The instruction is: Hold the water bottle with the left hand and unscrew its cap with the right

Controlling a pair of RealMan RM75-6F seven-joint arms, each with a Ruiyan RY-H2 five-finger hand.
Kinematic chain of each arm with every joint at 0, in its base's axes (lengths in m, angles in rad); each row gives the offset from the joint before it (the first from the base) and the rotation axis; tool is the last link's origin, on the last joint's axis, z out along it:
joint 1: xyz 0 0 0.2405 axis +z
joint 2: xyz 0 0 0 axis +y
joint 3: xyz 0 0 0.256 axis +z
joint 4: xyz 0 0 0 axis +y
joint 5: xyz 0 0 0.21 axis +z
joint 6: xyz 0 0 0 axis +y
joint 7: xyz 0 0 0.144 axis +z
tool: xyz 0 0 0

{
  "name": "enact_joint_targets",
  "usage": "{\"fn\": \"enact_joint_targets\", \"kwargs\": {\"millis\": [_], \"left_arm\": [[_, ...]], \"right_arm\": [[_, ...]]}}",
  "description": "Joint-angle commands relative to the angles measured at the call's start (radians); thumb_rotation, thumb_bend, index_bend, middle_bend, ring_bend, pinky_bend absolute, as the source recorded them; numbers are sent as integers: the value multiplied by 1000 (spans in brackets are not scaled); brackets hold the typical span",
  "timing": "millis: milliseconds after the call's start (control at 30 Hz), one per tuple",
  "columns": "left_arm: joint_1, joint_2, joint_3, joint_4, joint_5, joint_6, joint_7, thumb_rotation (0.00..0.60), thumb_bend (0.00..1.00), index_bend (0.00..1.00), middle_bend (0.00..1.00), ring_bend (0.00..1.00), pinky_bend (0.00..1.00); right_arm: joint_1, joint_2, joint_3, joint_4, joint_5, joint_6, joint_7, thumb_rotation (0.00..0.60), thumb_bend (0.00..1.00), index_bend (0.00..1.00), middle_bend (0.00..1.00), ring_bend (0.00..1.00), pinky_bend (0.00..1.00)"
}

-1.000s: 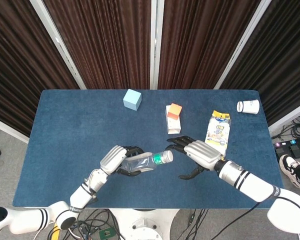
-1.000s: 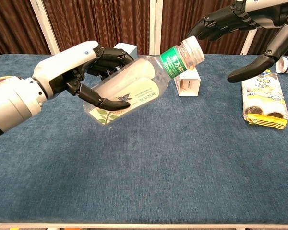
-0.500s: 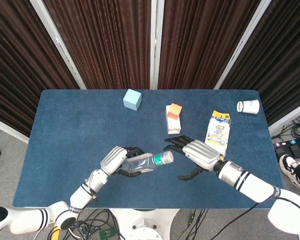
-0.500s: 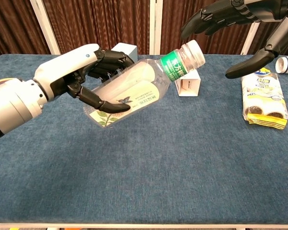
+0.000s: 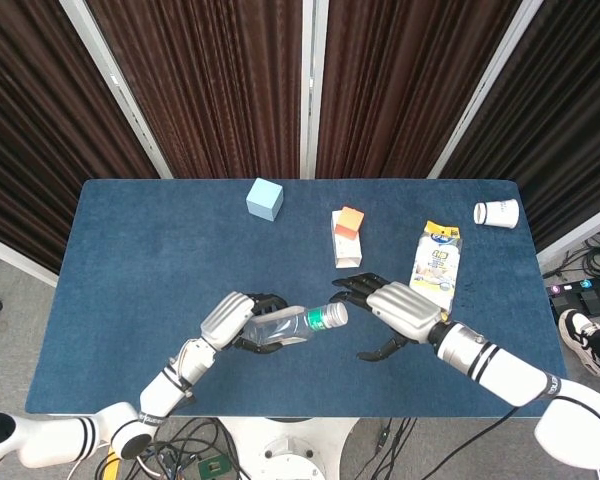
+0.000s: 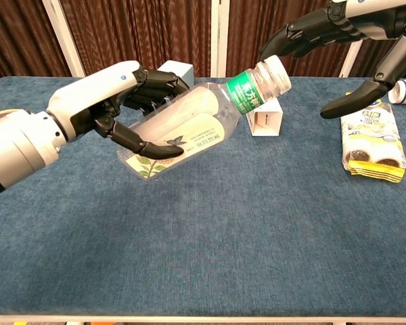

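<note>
We hold the water bottle (image 6: 179, 132) in the left hand (image 6: 118, 95), lifted off the table (image 6: 257, 230) and tilted so the neck points up and toward the right hand (image 6: 338, 51). The left fingers (image 6: 139, 140) wrap the clear body near its base; the grip looks firm.

The right hand holds nothing — its fingers are spread, the upper ones arched just above and beside the cap (image 6: 276, 73), the thumb hanging well apart on the far side. From these views we cannot tell whether any fingertip touches the cap.

For this step we judge the following:

- Bring the right hand onto the cap along the bottle's tilted axis, not straight down, so the fingers close evenly around it.
- Close thumb and upper fingers on opposite sides of the cap before turning; a one-sided contact would likely slip.
- Keep the left grip steady — the thin body may buckle under twisting load, so we hold without squeezing harder.
- Keep the twisting hand off the snack pack (image 6: 372, 139) and the small carton (image 6: 264, 118) nearby.
</note>
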Motion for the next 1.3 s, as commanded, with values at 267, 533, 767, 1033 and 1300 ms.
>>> {"fn": "enact_joint_targets", "kwargs": {"millis": [267,533,767,1033,1300], "left_arm": [[0,0,1,-1,3,3,-2,600,476,566,578,495,629],[-1,-1,4,-9,12,9,-5,600,475,566,578,495,629],[-1,4,-3,-16,4,8,-10,600,475,565,578,494,629],[1,7,-4,-24,1,9,-20,600,476,566,578,495,629],[6,10,-1,-27,4,17,-25,600,475,565,578,495,629]], "right_arm": [[-5,1,3,-3,-6,23,-5,496,119,177,35,0,0],[-28,-52,23,29,31,86,-79,600,199,185,54,0,0],[-35,-97,32,39,49,112,-132,600,227,277,88,0,0],[-40,-126,39,49,73,127,-188,600,237,309,101,0,0],[-48,-134,42,46,97,138,-228,600,236,315,106,0,0]]}}
